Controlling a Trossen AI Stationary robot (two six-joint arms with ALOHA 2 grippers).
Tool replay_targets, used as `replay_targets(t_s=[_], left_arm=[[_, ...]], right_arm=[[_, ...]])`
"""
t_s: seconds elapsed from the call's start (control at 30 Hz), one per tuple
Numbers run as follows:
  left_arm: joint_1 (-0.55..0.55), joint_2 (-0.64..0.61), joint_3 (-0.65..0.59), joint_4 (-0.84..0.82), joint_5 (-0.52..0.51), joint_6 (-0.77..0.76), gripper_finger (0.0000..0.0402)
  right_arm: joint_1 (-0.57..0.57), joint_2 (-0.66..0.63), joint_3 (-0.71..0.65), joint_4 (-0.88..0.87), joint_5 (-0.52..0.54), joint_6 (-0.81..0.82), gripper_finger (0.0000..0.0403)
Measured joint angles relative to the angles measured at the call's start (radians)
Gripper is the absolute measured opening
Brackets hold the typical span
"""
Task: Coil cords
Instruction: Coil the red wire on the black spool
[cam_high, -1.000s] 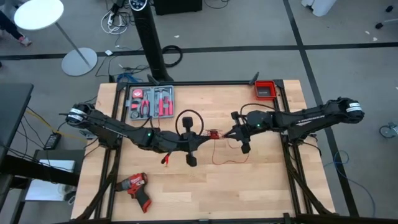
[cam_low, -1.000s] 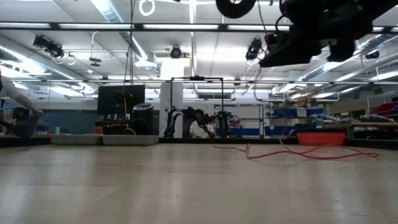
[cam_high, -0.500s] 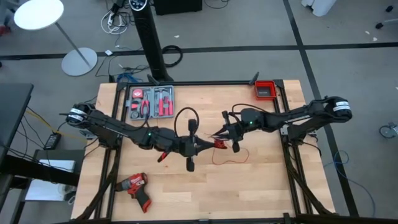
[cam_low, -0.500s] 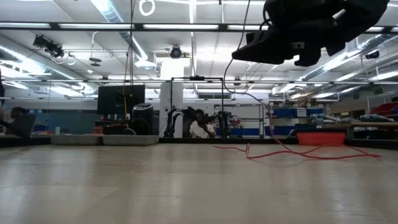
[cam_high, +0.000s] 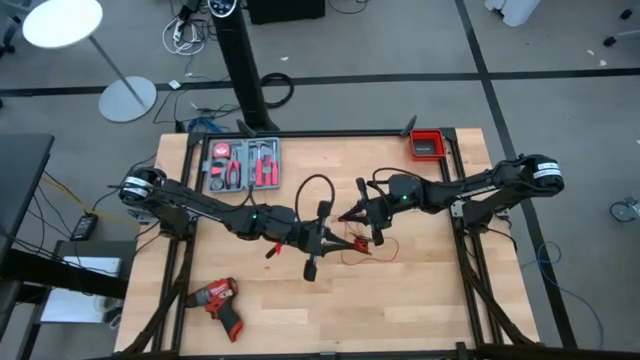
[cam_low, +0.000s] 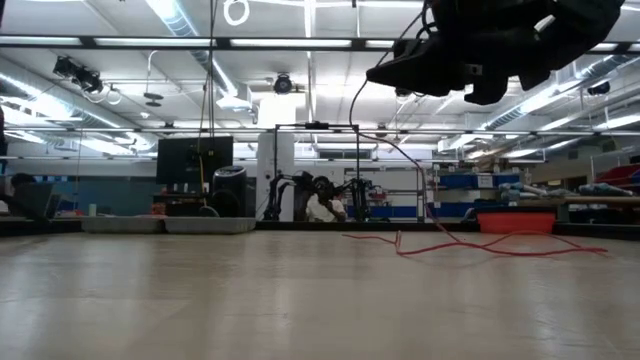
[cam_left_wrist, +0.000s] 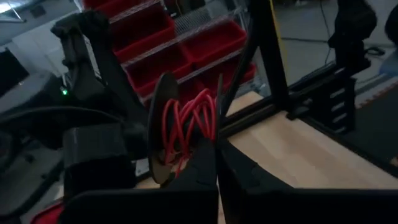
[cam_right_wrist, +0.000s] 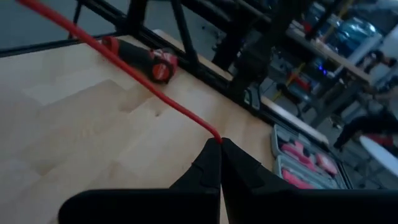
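Now your two arms have come close together over the middle of the surface (cam_high: 420, 300). A second ago they were further apart, and your right tool (cam_high: 352, 217) sat more toward 3 o'clock. It has swung in toward 9 o'clock, and your left tool (cam_high: 333, 241) has slid out to meet it.

Your right tool is closed on the red wire (cam_right_wrist: 118, 59). In the right wrist view the wire runs straight out from the pinched tips (cam_right_wrist: 219, 144), pulled tight. Your left tool is closed too. In the left wrist view a bunch of red loops (cam_left_wrist: 189, 121) sits just past its tips, next to a dark round disc (cam_left_wrist: 158, 134). It looks like a small spool, but that view is dim, so I can't be sure the left tool is holding it.

About as much of the wire was lying loose on the wood a second ago. About the same amount trails at 5 o'clock of the tools now, so I can't see the coil growing. Some red wire is still on the surface in the low view (cam_low: 500, 247).

The black cable (cam_high: 312, 190) stands up in a loop at about 11 o'clock of the left tool. It is not coiled yet. The drill (cam_high: 220, 300) lies far off at 7 o'clock.
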Motion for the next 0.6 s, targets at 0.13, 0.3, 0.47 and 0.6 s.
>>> replay_targets(t_s=[0.13, 0.3, 0.47, 0.6], left_arm=[[0.021, 0.016, 0.001, 0.008, 0.057, -0.041, 0.0], [0.054, 0.041, 0.001, 0.026, 0.132, -0.128, 0.0], [0.08, 0.048, 0.0, 0.025, 0.193, -0.247, 0.0], [0.09, 0.049, 0.0, 0.027, 0.226, -0.311, 0.0]], right_arm=[[0.01, -0.001, 0.0, 0.012, -0.051, -0.083, 0.0], [0.03, -0.002, 0.0, 0.022, -0.058, -0.203, 0.0], [0.049, -0.011, 0.0, 0.051, -0.05, -0.309, 0.0], [0.06, -0.021, 0.0, 0.083, 0.0, -0.336, 0.0005]])
